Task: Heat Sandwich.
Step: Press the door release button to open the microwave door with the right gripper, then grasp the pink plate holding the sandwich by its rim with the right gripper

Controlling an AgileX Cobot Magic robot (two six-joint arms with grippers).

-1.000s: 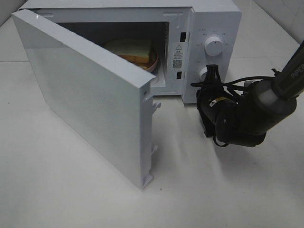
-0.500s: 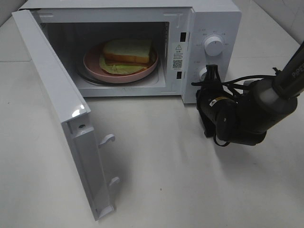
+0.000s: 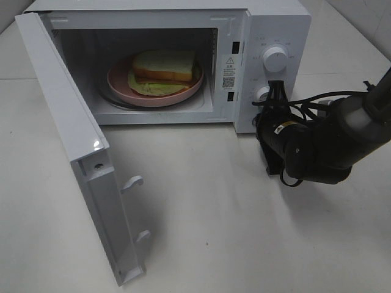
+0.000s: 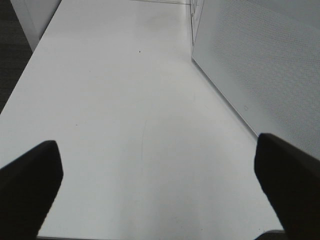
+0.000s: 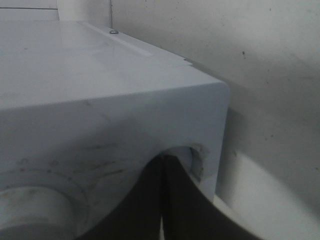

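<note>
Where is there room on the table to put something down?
The big bare table patch in front of the microwave, between its open door and the right arm. More left of the door. Crowded: by the knobs, where the right gripper sits, and inside, with plate and sandwich.

No word reads clearly. On the microwave (image 3: 275, 18), on the front frame just left of the upper knob (image 3: 275, 58), a white sticker (image 3: 230, 72) bears a warning triangle above fine print and a square code (all too small to read). Tiny markings (image 3: 261, 39) ring that knob, illegible. Below the knob, a yellow label (image 3: 283, 128) on the black arm (image 3: 324, 146) is blurred.
</note>
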